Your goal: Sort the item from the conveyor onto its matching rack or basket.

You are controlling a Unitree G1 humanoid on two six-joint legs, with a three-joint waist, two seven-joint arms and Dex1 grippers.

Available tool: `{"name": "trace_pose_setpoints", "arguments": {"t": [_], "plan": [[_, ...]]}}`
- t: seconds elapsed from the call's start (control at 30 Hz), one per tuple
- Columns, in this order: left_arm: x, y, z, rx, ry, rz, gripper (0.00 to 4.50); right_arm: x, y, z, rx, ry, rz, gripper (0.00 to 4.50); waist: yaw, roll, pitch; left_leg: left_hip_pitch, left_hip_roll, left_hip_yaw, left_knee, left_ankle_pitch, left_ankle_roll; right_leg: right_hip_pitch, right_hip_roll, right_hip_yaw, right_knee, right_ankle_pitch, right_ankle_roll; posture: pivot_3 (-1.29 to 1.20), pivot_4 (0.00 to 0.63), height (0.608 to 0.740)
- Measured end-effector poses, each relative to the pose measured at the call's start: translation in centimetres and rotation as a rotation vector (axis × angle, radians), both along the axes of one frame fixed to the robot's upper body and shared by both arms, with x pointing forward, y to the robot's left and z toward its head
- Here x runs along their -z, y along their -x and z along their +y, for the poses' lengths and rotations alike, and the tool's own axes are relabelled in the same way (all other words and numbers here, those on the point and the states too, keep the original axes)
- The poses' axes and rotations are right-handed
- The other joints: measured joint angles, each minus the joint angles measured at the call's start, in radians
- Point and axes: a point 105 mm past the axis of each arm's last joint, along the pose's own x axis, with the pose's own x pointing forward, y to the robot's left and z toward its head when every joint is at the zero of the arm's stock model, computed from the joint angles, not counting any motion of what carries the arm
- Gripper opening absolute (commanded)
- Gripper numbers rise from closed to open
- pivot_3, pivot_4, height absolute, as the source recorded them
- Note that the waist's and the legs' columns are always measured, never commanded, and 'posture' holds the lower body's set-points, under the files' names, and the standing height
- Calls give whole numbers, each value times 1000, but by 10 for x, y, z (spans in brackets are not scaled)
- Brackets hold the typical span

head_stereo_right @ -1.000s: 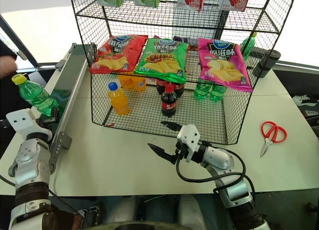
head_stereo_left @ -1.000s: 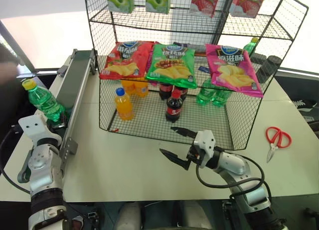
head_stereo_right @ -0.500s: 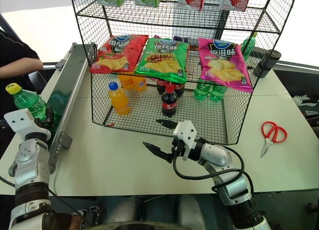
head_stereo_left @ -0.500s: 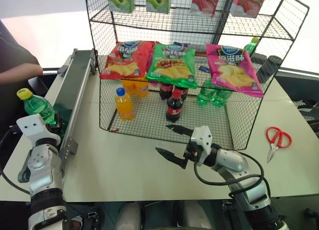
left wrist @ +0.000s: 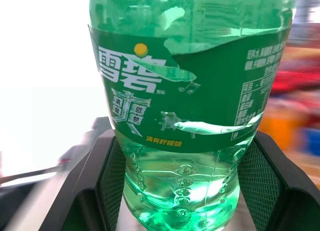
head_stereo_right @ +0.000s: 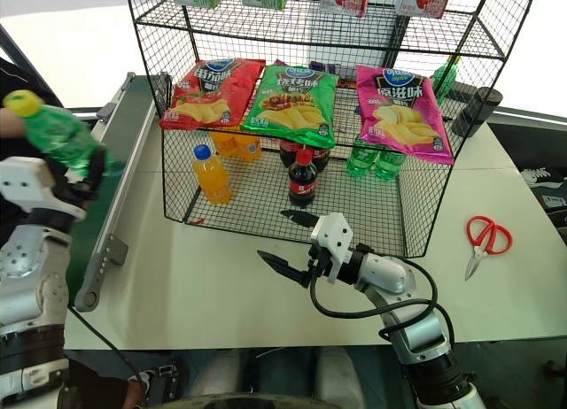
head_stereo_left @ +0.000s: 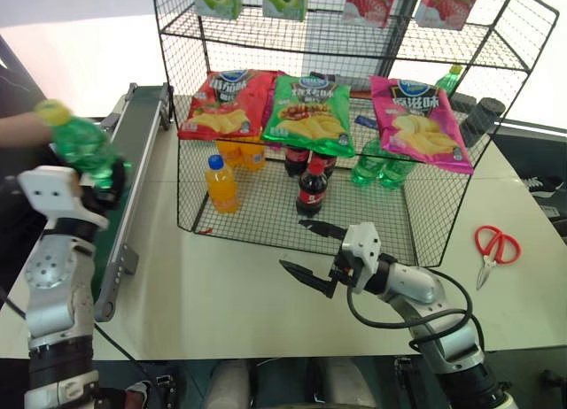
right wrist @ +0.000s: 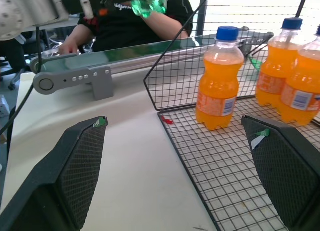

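Surface: white tabletop (head_stereo_left: pixel 221 294), with the conveyor along the robot's left edge and the wire rack at the back.
Item: green soda bottle (head_stereo_left: pixel 81 145), yellow cap (head_stereo_left: pixel 51 111) uppermost, tilted, lifted clear of the belt; label and lower body fill the space between the left gripper's fingers in the left wrist view (left wrist: pixel 192 141).
Left gripper (head_stereo_left: pixel 97 183): clamped on the green soda bottle, one black pad (left wrist: pixel 112 183) pressed to each side of its lower body; it sits above the near part of the conveyor.
Conveyor (head_stereo_left: pixel 133 161): dark green belt in a grey frame, just beyond and beside the left gripper, running away toward the back of the table.
Right gripper (head_stereo_left: pixel 310 250): spread wide, nothing between its fingers; low over the table, just in front of the rack's bottom tier, well apart from the left gripper.
Rack (head_stereo_left: pixel 292 219): black wire grid, directly ahead of the right gripper.
Rack, bottom tier: orange drink bottle (head_stereo_left: pixel 220 184) and cola bottle (head_stereo_left: pixel 309 189) nearest the right gripper; more orange, cola and green bottles behind them.
Rack, middle tier: red chip bag (head_stereo_left: pixel 223 104), green chip bag (head_stereo_left: pixel 310 113), pink chip bag (head_stereo_left: pixel 418 121).
Scissors (head_stereo_left: pixel 490 250): red-handled, flat on the table, far to the right of the right gripper.
Person: a forearm (head_stereo_left: pixel 16 130) behind the lifted bottle, beyond the left gripper.
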Motion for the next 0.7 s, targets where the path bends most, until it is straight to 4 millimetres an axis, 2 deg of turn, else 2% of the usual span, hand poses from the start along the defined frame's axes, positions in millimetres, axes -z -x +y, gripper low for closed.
{"name": "trace_pose_setpoints", "arguments": {"t": [0.13, 0.37, 0.7], "plan": [[31, 8, -51, 254, -43, 129, 2633, -5, -4, -6, 23, -44, 37, 4500, -14, 1, 1, 0, 0, 0, 0, 0, 0, 0, 1, 0, 1, 0, 0, 0, 150, 740], [52, 18, -136, 611, -71, 169, 2633, -29, -8, 1, 19, -78, 20, 4500, -13, 3, 2, 0, 0, 0, 1, 0, 1, 0, 3, -1, 1, 1, 2, 0, 150, 740], [56, 20, -177, 834, -135, 140, 2633, -31, -9, 5, 42, -88, 44, 4500, -12, 3, 2, 0, 1, -1, 4, 0, 2, 2, 10, -1, 2, 1, 3, 0, 150, 740]]}}
